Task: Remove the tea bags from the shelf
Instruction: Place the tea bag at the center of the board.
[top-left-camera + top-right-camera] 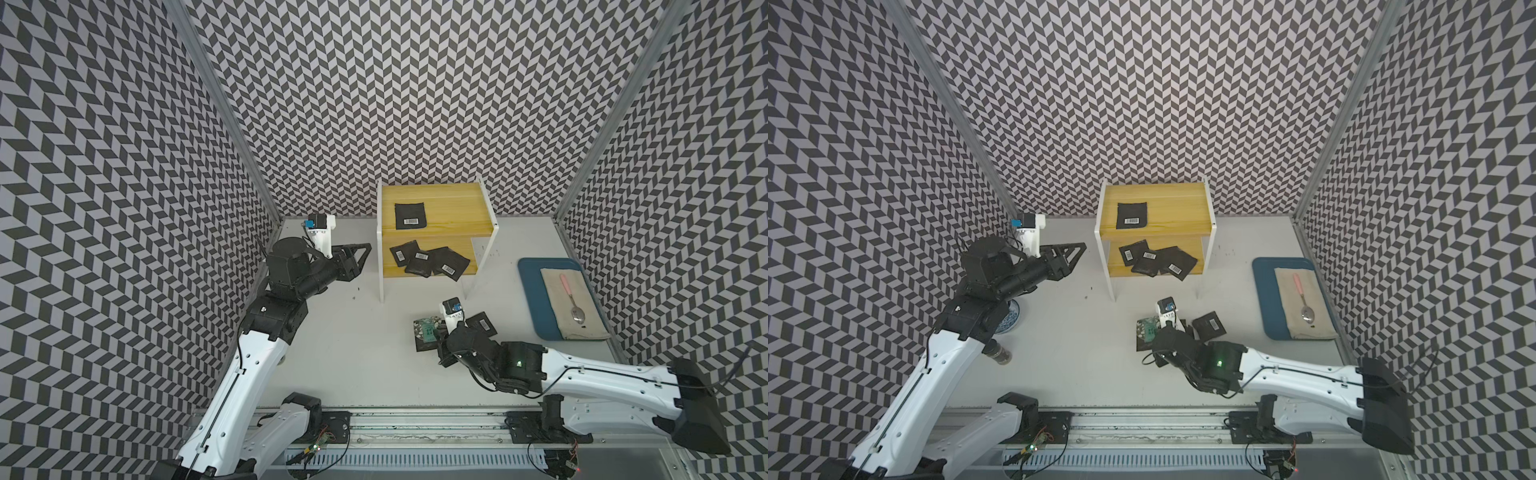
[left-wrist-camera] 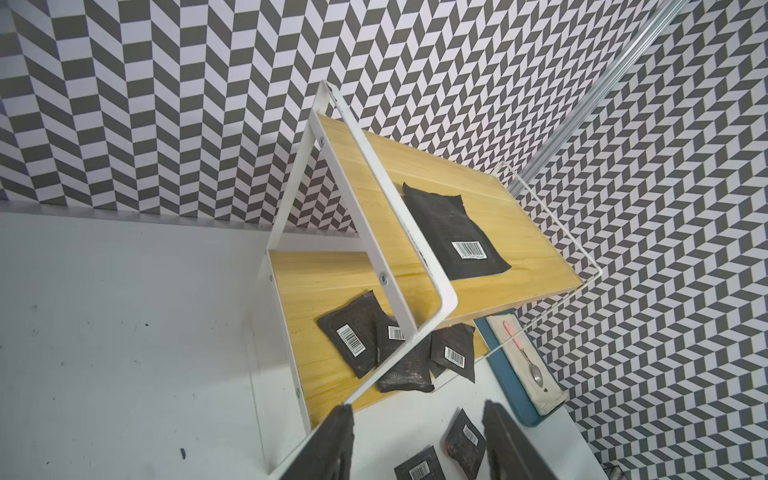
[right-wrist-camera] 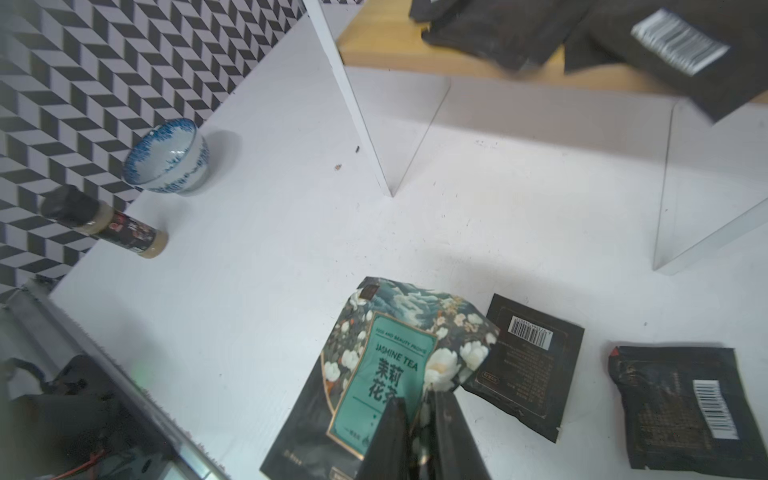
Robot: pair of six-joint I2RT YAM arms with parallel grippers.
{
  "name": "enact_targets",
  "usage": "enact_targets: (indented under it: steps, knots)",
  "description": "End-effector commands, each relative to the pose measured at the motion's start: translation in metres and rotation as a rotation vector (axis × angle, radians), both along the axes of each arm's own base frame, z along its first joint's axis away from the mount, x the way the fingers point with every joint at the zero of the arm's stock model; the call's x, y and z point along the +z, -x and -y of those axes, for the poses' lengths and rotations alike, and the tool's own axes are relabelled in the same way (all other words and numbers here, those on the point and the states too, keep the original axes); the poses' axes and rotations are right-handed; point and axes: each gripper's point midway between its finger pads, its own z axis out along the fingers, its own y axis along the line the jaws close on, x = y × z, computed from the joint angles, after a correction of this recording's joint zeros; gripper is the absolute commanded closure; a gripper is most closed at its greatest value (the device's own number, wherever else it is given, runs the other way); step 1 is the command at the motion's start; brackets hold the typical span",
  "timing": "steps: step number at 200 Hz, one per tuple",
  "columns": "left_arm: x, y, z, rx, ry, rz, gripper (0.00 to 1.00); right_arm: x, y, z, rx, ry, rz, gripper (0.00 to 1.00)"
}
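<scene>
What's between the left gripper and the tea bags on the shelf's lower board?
Only the shelf's white side frame and a strip of bare lower board; both top views show it.

Left end effector (image 2: 417, 444) raised, jaws well apart; right end effector (image 3: 417, 432) low, jaws nearly together.

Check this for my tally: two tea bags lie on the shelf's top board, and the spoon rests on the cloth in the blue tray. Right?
Only one tea bag lies on the shelf's top board, as both top views show; the rest holds.
</scene>
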Motion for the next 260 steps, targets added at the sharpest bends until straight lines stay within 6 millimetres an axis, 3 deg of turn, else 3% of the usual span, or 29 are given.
enact_targets:
  steps: [1, 27, 54, 66, 72, 123, 145, 176, 191, 205, 221, 260]
  knots:
    - [-0.007, 0.002, -0.004, 0.016, -0.014, -0.012, 0.46, 0.02, -0.014, -0.027, -0.032, -0.167, 0.058, 0.82]
    - [-0.011, -0.001, -0.003, 0.012, -0.016, -0.02, 0.46, -0.011, -0.019, -0.04, -0.023, -0.145, 0.011, 0.82]
    - [-0.014, -0.003, -0.003, 0.012, -0.015, -0.026, 0.46, -0.043, -0.036, -0.037, -0.074, -0.134, -0.046, 0.82]
    - [-0.017, -0.004, -0.003, 0.013, -0.018, -0.03, 0.46, -0.049, -0.049, -0.03, -0.114, -0.129, -0.046, 0.82]
    - [-0.018, -0.004, -0.003, 0.014, -0.02, -0.032, 0.46, -0.055, -0.042, -0.039, -0.072, -0.162, -0.114, 0.81]
    - [-0.026, -0.007, -0.003, 0.014, -0.027, -0.05, 0.46, -0.07, -0.054, -0.042, -0.076, -0.118, -0.121, 0.82]
    - [-0.027, -0.007, -0.004, 0.02, -0.033, -0.049, 0.46, -0.067, -0.046, -0.041, -0.027, -0.101, -0.117, 0.78]
    - [-0.038, -0.009, -0.005, 0.027, -0.043, -0.069, 0.46, -0.054, -0.023, -0.056, 0.181, -0.069, -0.09, 0.5]
    - [-0.043, -0.009, -0.005, 0.026, -0.042, -0.083, 0.46, -0.058, -0.012, -0.066, 0.285, -0.036, -0.093, 0.44]
    - [-0.045, -0.009, -0.007, 0.032, -0.043, -0.085, 0.46, -0.064, 0.001, -0.077, 0.38, 0.002, -0.098, 0.44]
    - [-0.046, -0.007, -0.009, 0.041, -0.046, -0.087, 0.46, -0.065, 0.017, -0.095, 0.487, 0.003, -0.096, 0.53]
    - [-0.053, -0.004, -0.013, 0.056, -0.047, -0.101, 0.46, -0.083, 0.036, -0.127, 0.617, 0.038, -0.149, 0.53]
